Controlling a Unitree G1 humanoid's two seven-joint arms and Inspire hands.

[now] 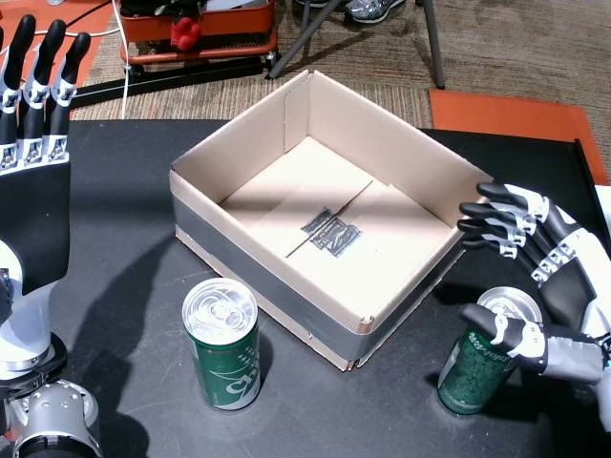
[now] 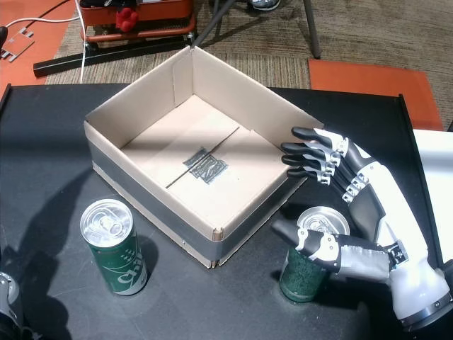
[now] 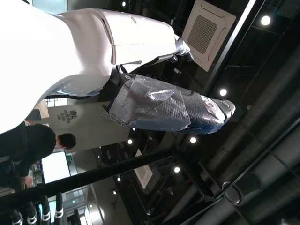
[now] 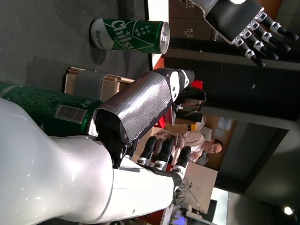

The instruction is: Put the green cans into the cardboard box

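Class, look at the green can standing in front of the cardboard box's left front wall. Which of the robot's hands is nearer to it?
Left. The left hand is raised, open, beside the box, above that can. The right hand is across the box, at the other can.

Right robot hand (image 1: 539, 286) partly cut off at frame edge; grip on green can (image 1: 477, 367) unclear.

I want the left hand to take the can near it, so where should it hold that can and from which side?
Grip the can around its mid-body, from the robot's left. It stands upright, its side is bare there, and the box blocks the far side. The left hand is raised, open.
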